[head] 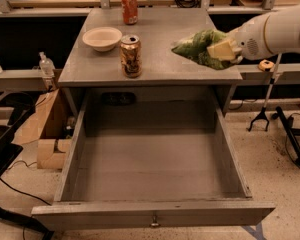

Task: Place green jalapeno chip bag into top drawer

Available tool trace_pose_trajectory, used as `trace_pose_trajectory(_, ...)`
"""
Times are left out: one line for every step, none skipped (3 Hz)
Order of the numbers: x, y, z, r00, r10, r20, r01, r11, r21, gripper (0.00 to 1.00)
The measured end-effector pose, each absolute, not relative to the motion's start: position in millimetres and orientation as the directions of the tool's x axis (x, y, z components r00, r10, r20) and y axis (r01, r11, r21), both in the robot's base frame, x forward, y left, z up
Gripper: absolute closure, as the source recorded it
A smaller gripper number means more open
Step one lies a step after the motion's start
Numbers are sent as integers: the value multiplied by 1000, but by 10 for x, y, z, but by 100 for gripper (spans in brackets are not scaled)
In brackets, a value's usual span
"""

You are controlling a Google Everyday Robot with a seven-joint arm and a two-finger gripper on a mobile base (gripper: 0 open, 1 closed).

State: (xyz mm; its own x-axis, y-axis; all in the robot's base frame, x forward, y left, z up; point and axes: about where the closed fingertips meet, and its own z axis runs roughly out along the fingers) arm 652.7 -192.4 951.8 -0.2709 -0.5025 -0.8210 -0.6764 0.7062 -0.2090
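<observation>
At the far left, a clear plastic bottle (46, 64) is standing on a low shelf, and below it an open cardboard box (49, 134) is sitting on the floor beside the cabinet. On the grey cabinet top (160, 26), a tan bowl (102, 38) is resting upright near the left side. Just to its right and nearer the front edge, a brown-and-gold can (131, 56) is standing upright, apart from the bowl. A red can (129, 8) is standing farther back, near the rear edge.

Below the top, the top drawer (72, 164) is standing pulled fully out toward the camera. Its grey interior is lying open to view, and a small metal knob (154, 219) is showing at the centre of its front panel.

Right of centre, the green jalapeno chip bag (196, 47) is hanging over the right front part of the cabinet top, outside the drawer and well apart from both cans. Whether its lower edge is touching the surface cannot be told. The gripper (222, 49) is pinching the right end of the bag, with one pale finger (221, 48) pressing across the crinkled green film. The white arm (277, 31) is reaching in from the right edge.

Past the cabinet's right side, a small orange ring (265, 65) is lying on a side shelf, and a black stand (262, 115) is standing on the speckled floor.
</observation>
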Motion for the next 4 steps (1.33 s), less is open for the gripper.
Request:
trace_pose_trajectory(5913, -1883, 9274, -307, -496, -812, -687, 706, -172, 100)
trace_pose_trajectory(5361, -1792, 8638, -366, -538, -759, -746, 658, -107, 100)
trace_pose_trajectory(5261, -1734, 8214, -402, -571, -716, -772, 632, -70, 100)
trace_pose_trajectory(5258, -1715, 8220, -400, -573, -716, -774, 629, -71, 82)
